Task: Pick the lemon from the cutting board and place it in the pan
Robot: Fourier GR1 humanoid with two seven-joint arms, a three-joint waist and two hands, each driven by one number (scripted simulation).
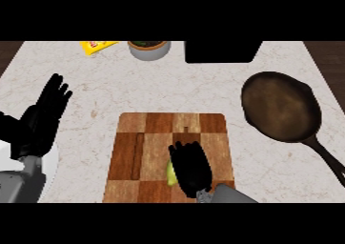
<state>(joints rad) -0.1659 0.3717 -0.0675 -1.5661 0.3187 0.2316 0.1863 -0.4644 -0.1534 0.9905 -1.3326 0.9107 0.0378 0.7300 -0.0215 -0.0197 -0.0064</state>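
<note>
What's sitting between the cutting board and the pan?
Nothing: in the head view, only bare counter separates the cutting board from the pan.

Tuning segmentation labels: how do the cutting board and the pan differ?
The cutting board is rectangular, checkered wood; the pan is round, dark, with a long handle. The cutting board carries the lemon, mostly covered by the right robot hand; the pan holds nothing. Both lie flat on the counter.
</note>
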